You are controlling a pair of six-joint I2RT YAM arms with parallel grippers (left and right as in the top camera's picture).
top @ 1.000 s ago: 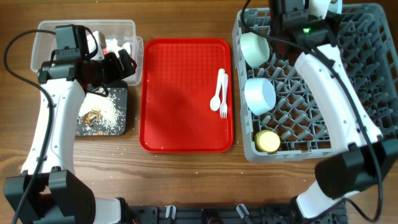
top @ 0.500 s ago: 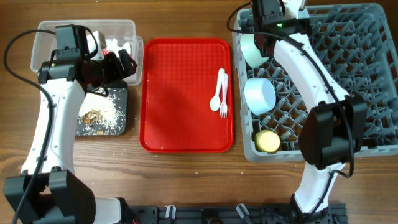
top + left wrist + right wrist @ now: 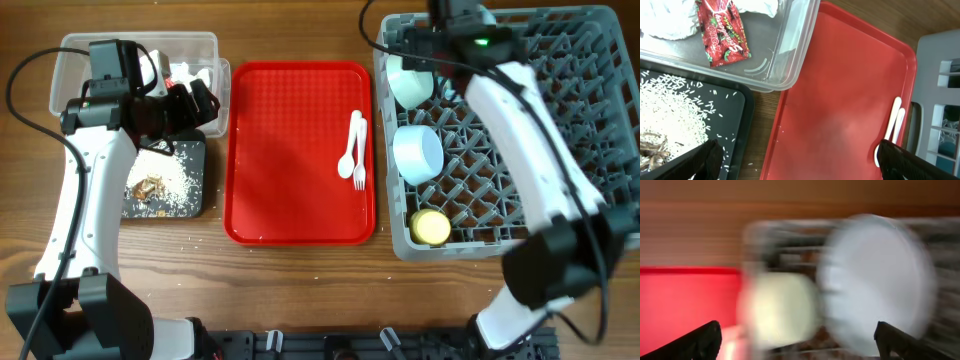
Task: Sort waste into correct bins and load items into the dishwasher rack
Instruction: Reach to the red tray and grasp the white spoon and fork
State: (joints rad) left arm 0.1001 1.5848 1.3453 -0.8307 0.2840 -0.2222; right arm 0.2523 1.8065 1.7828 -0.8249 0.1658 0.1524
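The red wrapper (image 3: 722, 32) and white napkin (image 3: 670, 17) lie in the clear tub (image 3: 75, 55). White food scraps (image 3: 165, 180) cover the black tray (image 3: 192, 158). My left gripper (image 3: 802, 165) hangs open and empty over the tub's corner and the tray edge. Fork and spoon (image 3: 354, 150) rest on the red tray (image 3: 290, 150). In the grey rack (image 3: 560, 130) sit the mint bowl (image 3: 410, 80), blue bowl (image 3: 418, 152) and yellow cup (image 3: 431, 227). My right gripper (image 3: 800, 342) is open over the rack's far-left corner, facing the blurred mint bowl (image 3: 780, 310) and blue plate (image 3: 875, 285).
A few white crumbs (image 3: 190, 238) are scattered on the wooden table in front of the black tray. The rack's upright pegs fill the right side under my right arm. The red tray lies between the bins and the rack.
My right gripper has gone from shut to open, and its arm has swung about over the rack's far-left corner; its view is motion-blurred. The left arm has stayed still.
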